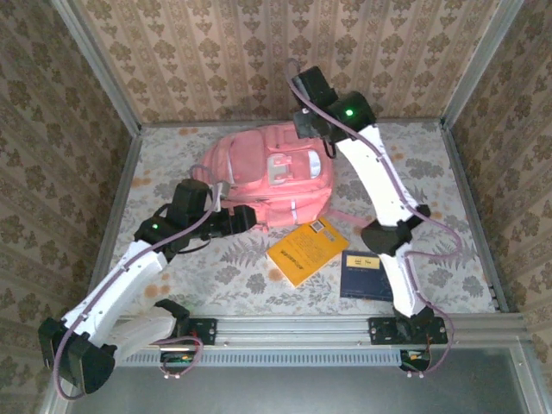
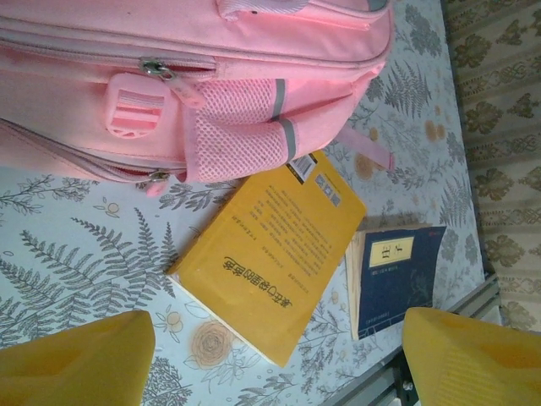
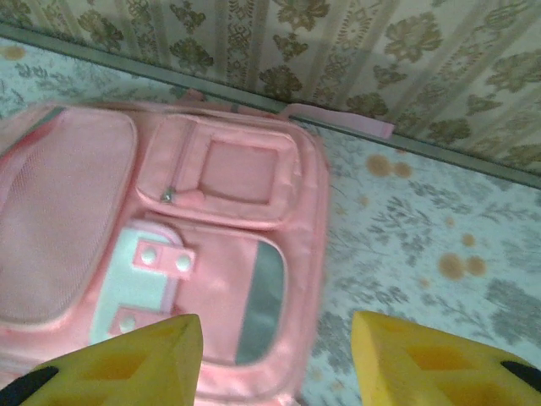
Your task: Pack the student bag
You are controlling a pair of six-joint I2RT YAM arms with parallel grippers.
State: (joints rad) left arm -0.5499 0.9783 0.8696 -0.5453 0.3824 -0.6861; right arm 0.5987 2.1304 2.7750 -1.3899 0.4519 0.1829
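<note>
Ahead of my wide-open left claw (image 2: 275, 359) lie a yellow paperback book (image 2: 270, 254) and a navy booklet (image 2: 397, 275); my right claw (image 3: 279, 364), parted and empty, hangs over the pink fabric backpack (image 3: 228, 178).

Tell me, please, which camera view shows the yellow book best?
The left wrist view: the yellow book lies large in mid-frame, its cover lettering in sight. The top external view shows it small, beside the student bag and a blue book. The right wrist camera faces the bag's front pockets.
</note>
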